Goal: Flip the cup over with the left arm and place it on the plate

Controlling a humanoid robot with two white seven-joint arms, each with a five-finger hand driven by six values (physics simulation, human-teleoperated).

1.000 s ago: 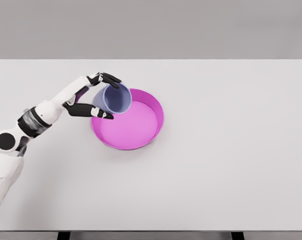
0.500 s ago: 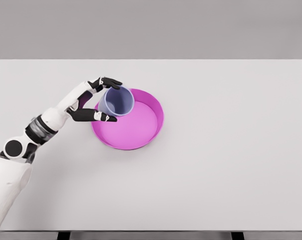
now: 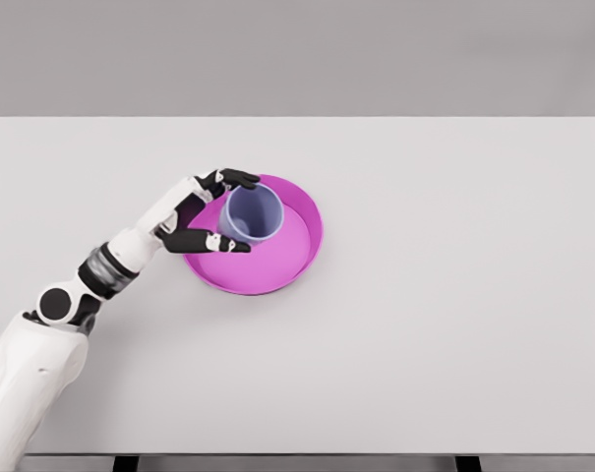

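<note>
Head view: the left robot hand (image 3: 207,210) comes in from the lower left corner of the picture and reaches across the white surface (image 3: 454,295) to the pink plate (image 3: 295,261), which sits a bit left of the middle of the surface, closer to the far edge than the near one. The cup (image 3: 252,213) is pale lavender-blue, mouth up and tipped slightly, so you look right down into it. It's over the upper left part of the plate, inside the rim; can't really tell whether its bottom is touching the plate floor or just above it. The robot hand is clamped on the cup: the dark fingers (image 3: 236,178) wrap over the far side of it and the thumb (image 3: 216,242) runs along the near side, thumb tip sitting over the plate's floor. The white forearm lies over the surface, running from the hand back toward the near left corner, with the shoulder at the bottom left of the picture. Only this one view, and only one arm shows up in it
</note>
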